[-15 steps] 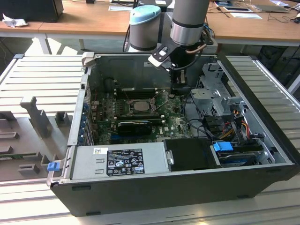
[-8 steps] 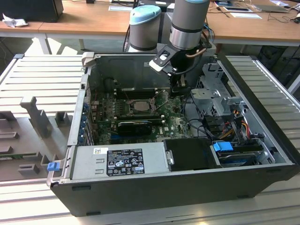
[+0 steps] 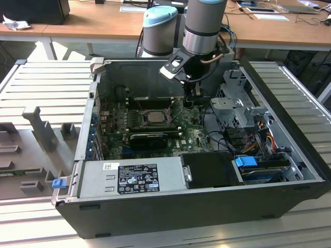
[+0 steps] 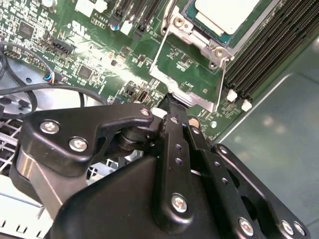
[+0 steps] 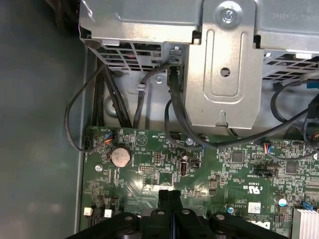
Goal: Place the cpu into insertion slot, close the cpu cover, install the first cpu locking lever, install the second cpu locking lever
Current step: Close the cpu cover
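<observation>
The cpu (image 4: 224, 15) lies flat in the insertion slot (image 4: 197, 35), its pale metal face up; the exterior view shows the cpu (image 3: 153, 117) at the middle of the green board. The cpu cover (image 4: 199, 98), a silvery frame with a cut-out centre, stands swung open off the slot, with green board showing through it. My gripper (image 4: 172, 105) is shut with nothing between its fingers, its tips right at the cover's free edge. In the first wrist view the gripper (image 5: 169, 195) hangs just above the board. In the exterior view the gripper (image 3: 190, 99) reaches into the case towards that view's right of the slot.
Long black memory slots (image 4: 269, 45) run beside the socket. A metal drive cage (image 5: 224, 64) with black cables (image 5: 124, 99) stands close to the gripper. A black card (image 3: 150, 138) and the power supply (image 3: 134, 178) lie nearer the case front. Case walls enclose the board.
</observation>
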